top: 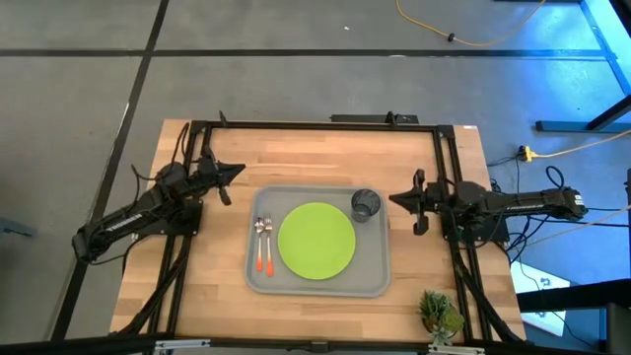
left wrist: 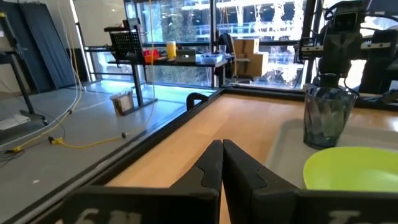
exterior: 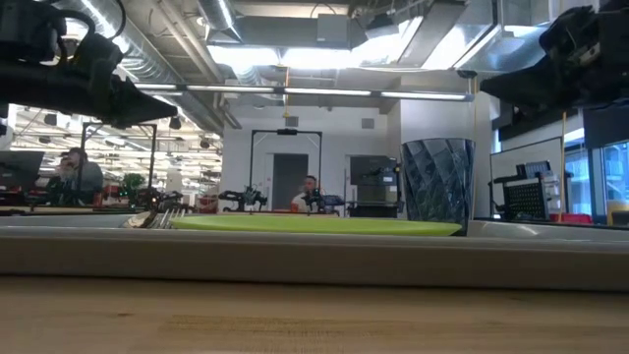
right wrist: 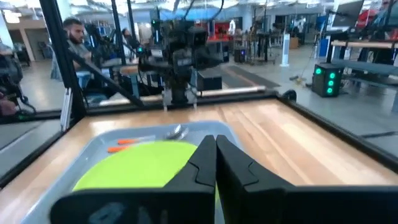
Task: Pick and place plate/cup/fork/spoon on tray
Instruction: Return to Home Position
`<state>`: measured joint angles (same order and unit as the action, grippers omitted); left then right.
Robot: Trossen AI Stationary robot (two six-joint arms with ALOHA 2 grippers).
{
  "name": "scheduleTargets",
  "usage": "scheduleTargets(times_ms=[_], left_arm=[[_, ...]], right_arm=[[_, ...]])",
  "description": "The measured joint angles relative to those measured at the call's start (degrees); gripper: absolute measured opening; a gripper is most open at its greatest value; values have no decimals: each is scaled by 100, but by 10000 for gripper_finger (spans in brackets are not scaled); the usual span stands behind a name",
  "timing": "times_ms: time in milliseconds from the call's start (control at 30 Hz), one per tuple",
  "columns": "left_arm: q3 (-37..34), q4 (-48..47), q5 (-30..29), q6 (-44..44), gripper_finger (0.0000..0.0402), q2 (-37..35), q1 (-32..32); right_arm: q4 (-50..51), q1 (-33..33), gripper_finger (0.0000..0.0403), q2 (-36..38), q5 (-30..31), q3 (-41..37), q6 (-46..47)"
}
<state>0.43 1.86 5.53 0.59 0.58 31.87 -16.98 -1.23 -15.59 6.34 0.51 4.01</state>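
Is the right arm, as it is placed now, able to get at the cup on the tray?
Probably yes. The right gripper, shut, points at the cup, standing in the tray corner nearest it; nothing lies between them.

We see a pale wooden plank table (top: 325,158) with visible board seams. A black metal frame (top: 315,125) runs along its far edge and down both sides. A large light grey rectangular tray (top: 380,258) with rounded corners and a raised rim lies flat on the wood. It sits about midway between the two sides, closer to the edge at the bottom of the high view. A small green leafy plant (top: 441,314) stands by that same edge, on the right arm's side, near the tray's corner but apart from it.
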Motion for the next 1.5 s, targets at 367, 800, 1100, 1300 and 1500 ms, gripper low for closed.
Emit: scheduleTargets(times_ms=[367, 800, 1100, 1300, 1500], left_arm=[[0, -18, -8, -13, 0, 4, -1], [0, -50, -332, -38, 0, 4, -1], [0, -48, -333, -38, 0, 4, -1], [0, -45, -333, -38, 0, 4, -1], [0, -43, -336, -38, 0, 4, -1]], right_arm=[[598, 0, 13, -2, -4, 0, 121], [910, 0, 18, -2, -192, 0, -127], [829, 0, 20, 0, -150, 0, -42], [828, 0, 20, -1, -146, 0, 342], [829, 0, 20, 0, -146, 0, 330]])
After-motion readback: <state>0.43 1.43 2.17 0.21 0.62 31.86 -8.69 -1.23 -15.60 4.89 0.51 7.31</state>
